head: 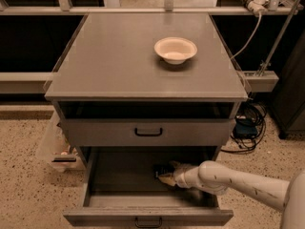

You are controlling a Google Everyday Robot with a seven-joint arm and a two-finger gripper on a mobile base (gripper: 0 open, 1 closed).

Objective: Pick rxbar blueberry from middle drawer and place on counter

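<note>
On the far left the floor [24, 175] is speckled tan stone, and a clear plastic bin [56, 149] sits on it against the cabinet's side. A pale ledge [21, 78] runs along the dark wall behind.

The grey cabinet fills the middle. Its counter [119, 56] is a broad, flat, smooth top. A cream bowl [175, 49] stands upright on it, right of centre and toward the back. Under the top is a dark open slot, and below that a closed drawer front [95, 132] with a black handle [148, 132].

The middle drawer [119, 178] is pulled out toward the camera, with its dark floor showing and a small handle [147, 222] on its front.

The snack bar [159, 170] lies inside this drawer, right of centre and near the back. It is a small dark packet. The gripper [167, 177] is down in the drawer at the bar's right edge, touching or almost touching it. I cannot tell whether it is spread or pinching the packet. The pale arm [238, 184] reaches in from the lower right.

To the right, black cables [248, 125] are tangled on the floor, and a white cord [249, 32] hangs from the rail above.
</note>
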